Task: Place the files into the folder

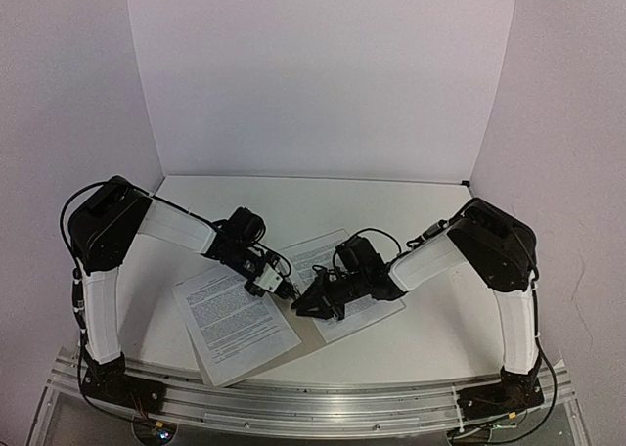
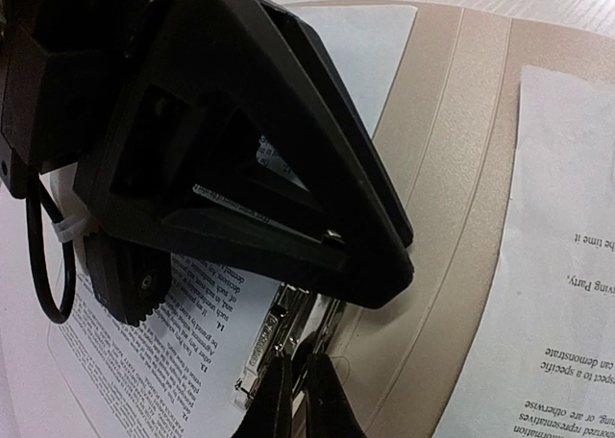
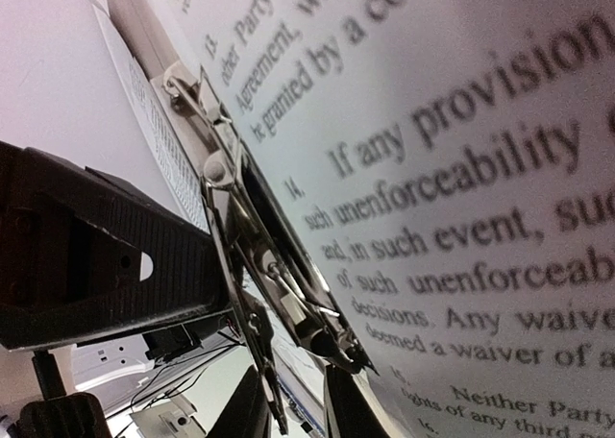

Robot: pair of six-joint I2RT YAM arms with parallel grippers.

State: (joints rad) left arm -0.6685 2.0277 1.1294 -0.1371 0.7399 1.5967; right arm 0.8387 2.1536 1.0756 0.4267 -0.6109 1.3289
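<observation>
Two printed sheets [image 1: 233, 321] lie on the open tan folder [image 2: 461, 169] on the table [image 1: 391, 206]. The left end effector [image 2: 300, 395] is clenched at the metal clip [image 3: 259, 255]. The right end effector [image 3: 288, 404] straddles it, slightly parted. The sprung clip could slip free and crease the paper.

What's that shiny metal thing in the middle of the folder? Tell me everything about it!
The metal clip is a long, thin, shiny silver bar with a wire lever and a round rivet. It lies along the spine of the open tan folder, at the edge of a printed sheet. The left gripper is shut right at one end of it, and the right gripper has its fingers apart around that end.
</observation>
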